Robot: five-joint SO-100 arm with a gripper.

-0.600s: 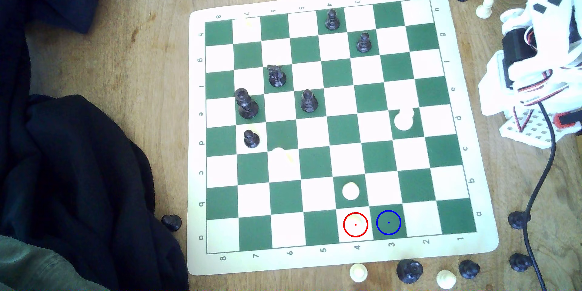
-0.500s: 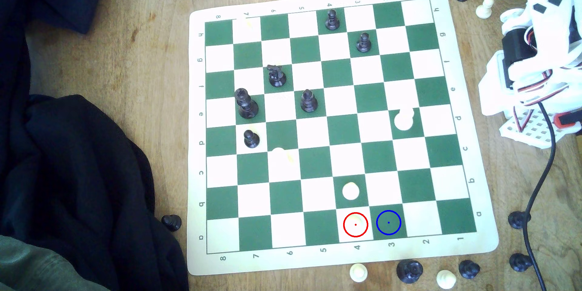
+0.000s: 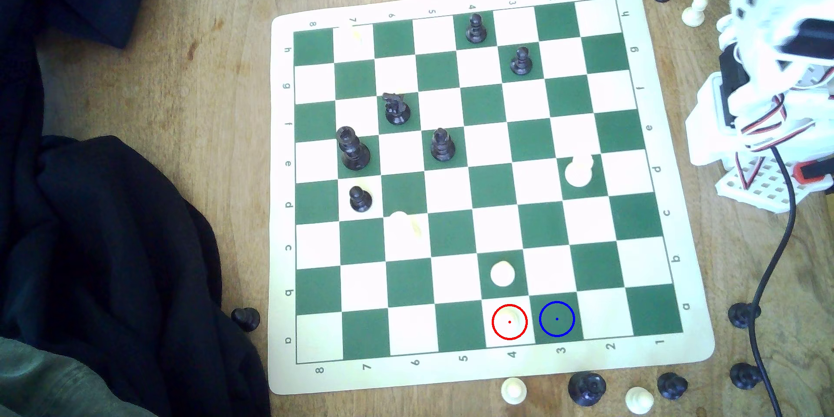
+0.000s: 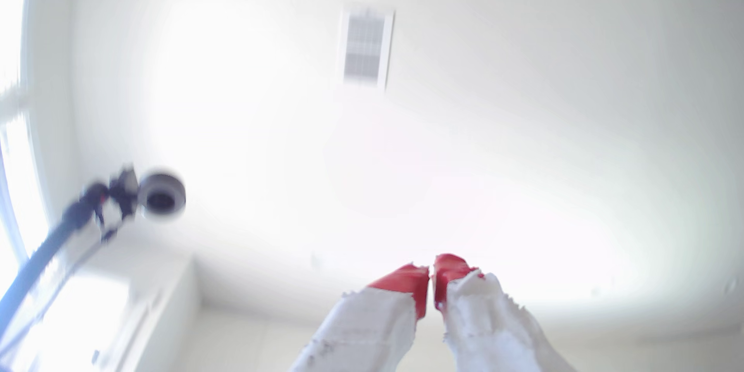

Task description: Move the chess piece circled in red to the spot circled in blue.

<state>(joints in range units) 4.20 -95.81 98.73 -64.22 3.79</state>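
- The pincer point(image 4: 431, 277) is being held with its red-tipped fingers point(image 4: 406, 281) brought almost together. Only a thin slit is being left between them, and nothing is being gripped.
- In the wrist view the pincer is being aimed upward at a white ceiling, with a ceiling vent point(image 4: 366, 48) ahead of it. It is therefore being pointed away from the chessboard point(image 3: 677, 356).
- The arm point(image 3: 767, 96) is being shown folded and blurred off the board's edge, at the exterior view's right. The pincer itself cannot be made out in that view.
- The chess piece point(image 3: 511, 322) is being shown inside the red ring, on a white square of the board's edge row. It is being washed out to a faint cream patch, so its long axis cannot be told.
- The chess piece is being kept well apart from the pincer, down and toward the exterior view's left of the arm.
- The spot point(image 3: 557, 318) is being marked on the green square just beside the chess piece, on the side nearer the arm.
- A second white pawn point(image 3: 502, 273) is being shown on the next square, one row in from the board's near edge.
- Judgement: the pincer is required to be swung down, opened and carried across the board corner before any grasp.
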